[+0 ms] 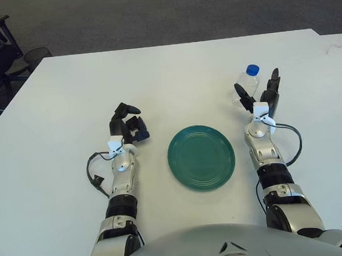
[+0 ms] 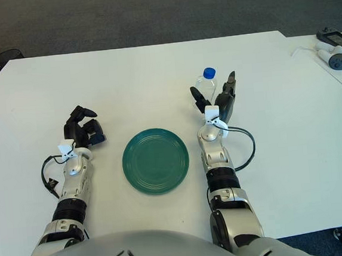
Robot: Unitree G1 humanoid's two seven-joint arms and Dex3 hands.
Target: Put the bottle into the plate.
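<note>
Left eye view: right hand point(image 1: 260, 96) fingers spread around upright bottle point(image 1: 248, 83).

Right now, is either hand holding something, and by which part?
Nothing is held yet. The right hand has open fingers around the clear plastic bottle with a blue cap, not closed on it. The left hand, left of the green plate, is curled and empty.

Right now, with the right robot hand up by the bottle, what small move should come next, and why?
Probably close the right robot hand on the bottle. Its fingers are spread on either side of the upright bottle and do not look closed on it yet, and the green plate sits to its left with nothing on it. The left robot hand shows curled left of the plate.
</note>
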